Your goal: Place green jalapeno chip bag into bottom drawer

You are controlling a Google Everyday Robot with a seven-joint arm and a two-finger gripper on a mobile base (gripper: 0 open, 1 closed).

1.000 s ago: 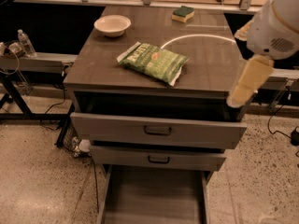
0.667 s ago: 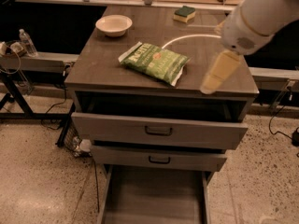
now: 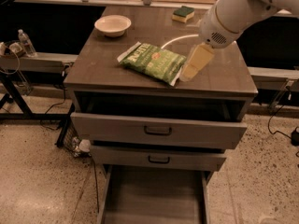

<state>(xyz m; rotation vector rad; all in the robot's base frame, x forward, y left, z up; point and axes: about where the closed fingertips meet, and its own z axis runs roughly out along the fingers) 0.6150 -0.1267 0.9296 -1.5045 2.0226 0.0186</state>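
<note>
The green jalapeno chip bag point(image 3: 153, 62) lies flat on the cabinet top point(image 3: 107, 66), near its middle, with white sealed edges at both ends. My gripper point(image 3: 192, 65) hangs from the white arm point(image 3: 238, 10) that comes in from the upper right. Its pale tip sits over the bag's right edge, well above the cabinet top. The bottom drawer point(image 3: 154, 197) is pulled out at the foot of the cabinet, and its grey floor is bare.
A white bowl point(image 3: 113, 25) stands at the back left of the top, and a green-and-yellow sponge point(image 3: 183, 14) at the back. The two upper drawers point(image 3: 158, 130) with dark handles are pulled partly out. A water bottle point(image 3: 26, 42) and cables are at the left.
My arm has swung left and inward, from beside the cabinet's right edge to over the top. The gripper now sits at the bag's right edge. The bag has not moved.
</note>
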